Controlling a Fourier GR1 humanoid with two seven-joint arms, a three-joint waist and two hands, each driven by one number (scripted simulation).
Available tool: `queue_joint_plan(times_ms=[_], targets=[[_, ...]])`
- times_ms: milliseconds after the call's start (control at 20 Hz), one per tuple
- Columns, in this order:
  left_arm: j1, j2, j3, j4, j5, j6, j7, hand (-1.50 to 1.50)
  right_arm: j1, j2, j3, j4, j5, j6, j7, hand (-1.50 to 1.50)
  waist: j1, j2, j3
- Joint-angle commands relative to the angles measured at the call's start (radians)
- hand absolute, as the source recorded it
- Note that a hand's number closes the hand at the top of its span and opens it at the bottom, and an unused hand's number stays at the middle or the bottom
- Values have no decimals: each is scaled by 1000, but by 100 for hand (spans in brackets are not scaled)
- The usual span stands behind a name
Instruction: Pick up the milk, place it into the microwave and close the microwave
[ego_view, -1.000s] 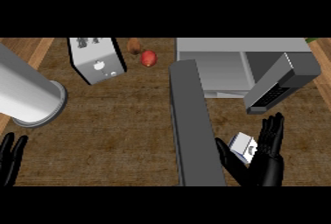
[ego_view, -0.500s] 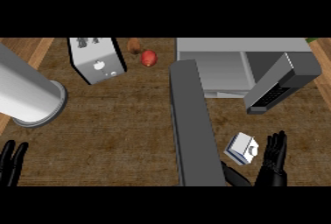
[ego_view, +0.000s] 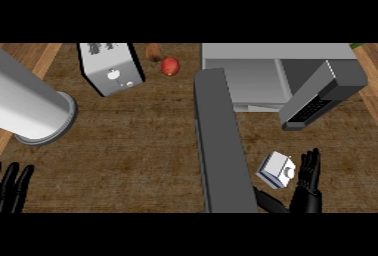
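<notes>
You are early in the task, as far as this shows: the small white-and-blue milk carton (ego_view: 276, 169) sits on the brown wood-grain counter (ego_view: 140, 150), well below the boxy grey microwave (ego_view: 251, 75) and outside it. Your right hand (ego_view: 307, 181) stands just beside the carton, fingers straight and open, gripping nothing; you cannot tell whether it touches. The microwave's grey door (ego_view: 322, 92) hangs open, so grasping, lifting, placing and closing are all left to do. Your left hand (ego_view: 15, 186) rests open, far down-left of the microwave. Left of the microwave stand a small red fruit (ego_view: 170, 65), a white toaster (ego_view: 111, 67) and a big silver cylinder (ego_view: 33, 107).
</notes>
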Motion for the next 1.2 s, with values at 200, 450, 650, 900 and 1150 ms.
queue_joint_plan(times_ms=[200, 450, 650, 900, 1150], targets=[[68, 5, 8, -55, 28, -29, 1, -150, -123, -3, -127, 201, -43, 45, -60, -150, 4, 0, 0], [10, -7, 20, 10, -12, -7, -28, -150, -114, -30, -213, 315, -80, 26, -144, -150, -1, 1, 0], [65, -9, -34, 11, -33, -20, -61, -150, -160, -50, -243, 386, -67, 3, -111, -150, 2, 0, 0], [-28, -9, -10, 40, -25, 18, -15, -150, -186, -63, -293, 557, -125, 186, -269, -150, -1, 1, 0], [27, -4, 23, 2, 12, -21, -18, -150, -227, -75, -185, 590, -131, 468, -240, -150, 13, 0, 1]])
